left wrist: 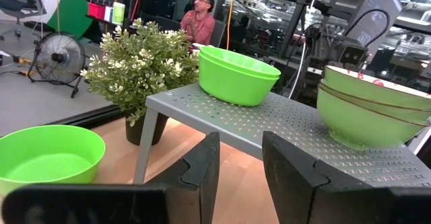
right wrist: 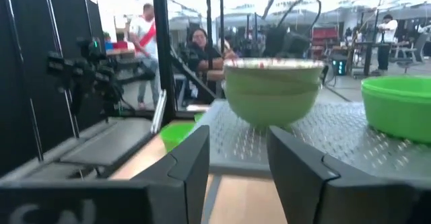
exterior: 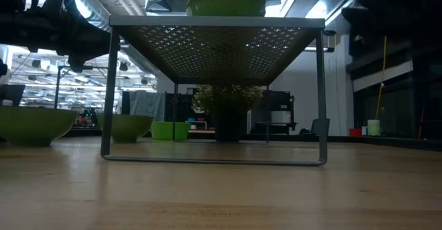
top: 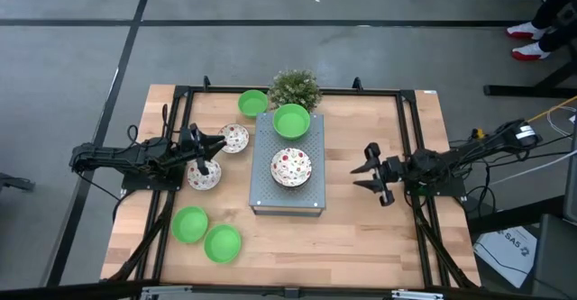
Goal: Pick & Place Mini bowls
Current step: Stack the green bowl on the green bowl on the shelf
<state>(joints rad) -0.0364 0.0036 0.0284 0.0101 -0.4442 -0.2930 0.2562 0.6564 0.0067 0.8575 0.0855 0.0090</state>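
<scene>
Perforated grey metal: the raised rack looks like your drop-off, already holding a plain green bowl and a speckled bowl stack. Your left end effector, fingers spread and empty, hangs between two speckled bowls and. Your right end effector, also spread, waits beside the rack.

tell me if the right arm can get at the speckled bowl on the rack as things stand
Probably yes. The right gripper sits beside the rack, fingers open and facing the speckled bowl. Nothing lies on the bare wood between them, and the green bowl on the rack stands apart from it.
</scene>
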